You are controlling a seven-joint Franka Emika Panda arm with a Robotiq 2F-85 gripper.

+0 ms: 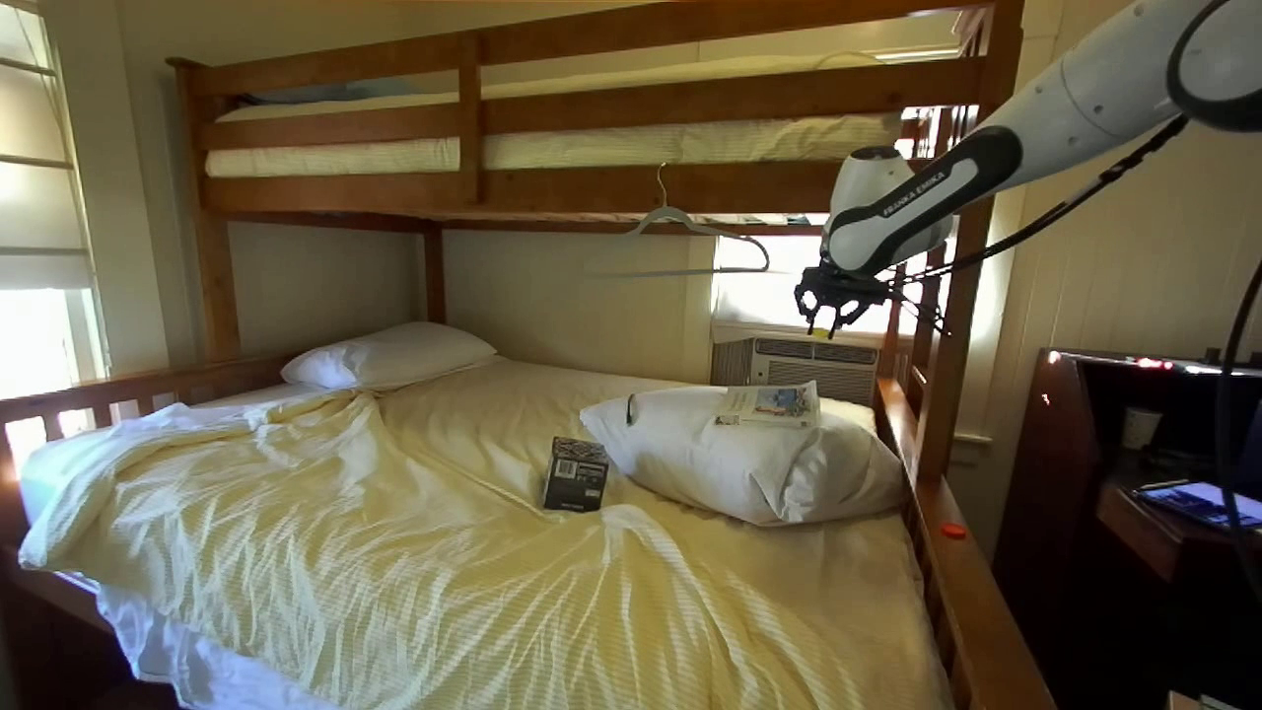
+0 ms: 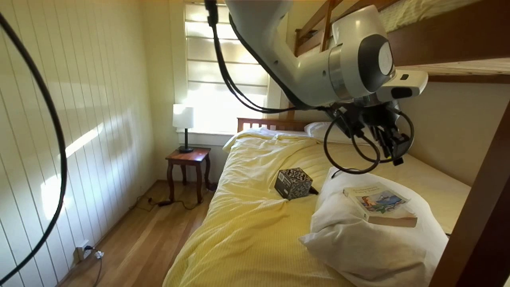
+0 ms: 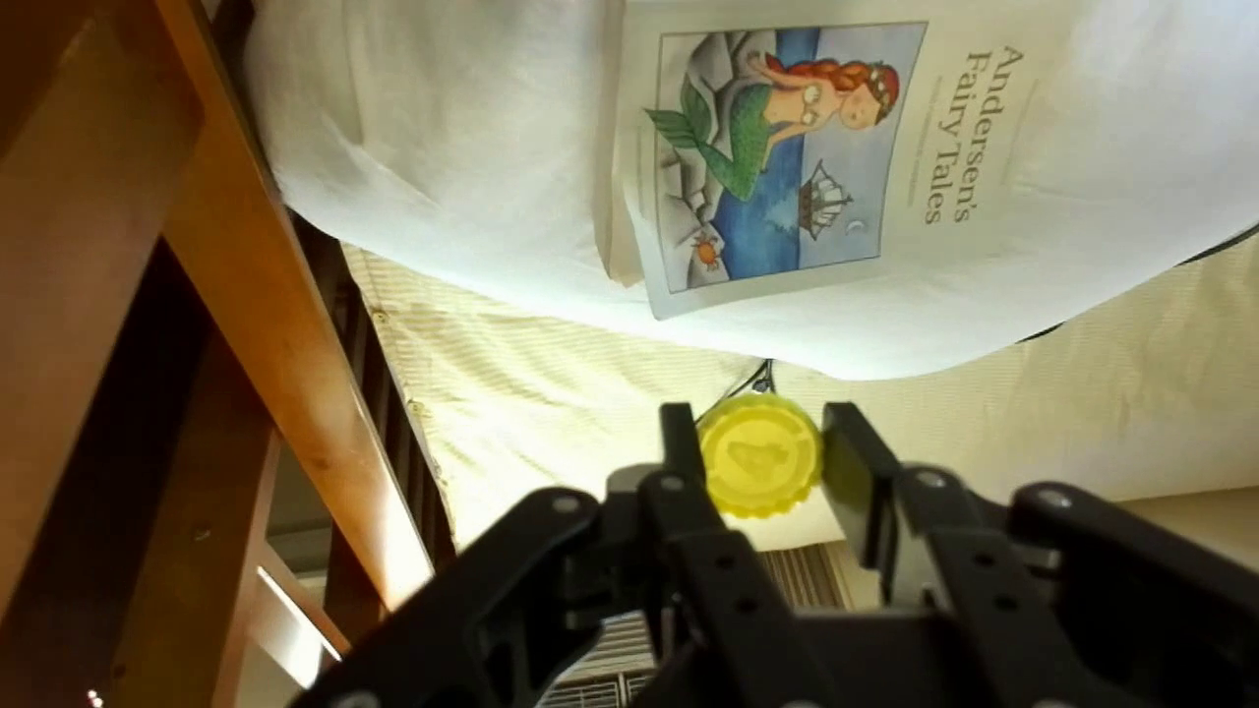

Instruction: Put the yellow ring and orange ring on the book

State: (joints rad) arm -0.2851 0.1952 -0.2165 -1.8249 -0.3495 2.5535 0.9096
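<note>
My gripper (image 3: 760,444) holds the yellow ring (image 3: 761,466) pinched between its two fingers (image 3: 681,438), in midair over the bed (image 1: 838,572) and apart from the book (image 3: 949,211). "Andersen's Fairy Tales" lies face up on a white pillow (image 1: 690,459), its cover showing a mermaid, rocks and a sailing ship. The orange ring (image 1: 952,531) rests on the bed's wooden rail (image 1: 988,621), near the pillow. In both exterior views, a dark patterned box (image 2: 294,184) sits just beside the pillow, on the yellow blanket (image 2: 243,223), while a second pillow (image 1: 389,355) lies farther along the bed, well apart from the first. A hanger (image 1: 695,225) hangs at the upper bunk (image 1: 335,192) in an exterior view, with an air conditioner (image 1: 813,361) below my gripper in the frame. In an exterior view, a lamp (image 2: 183,116) stands upright on a small table (image 2: 199,153) near a shaded window (image 2: 226,52), and my arm (image 2: 306,75) reaches in from the top.
</note>
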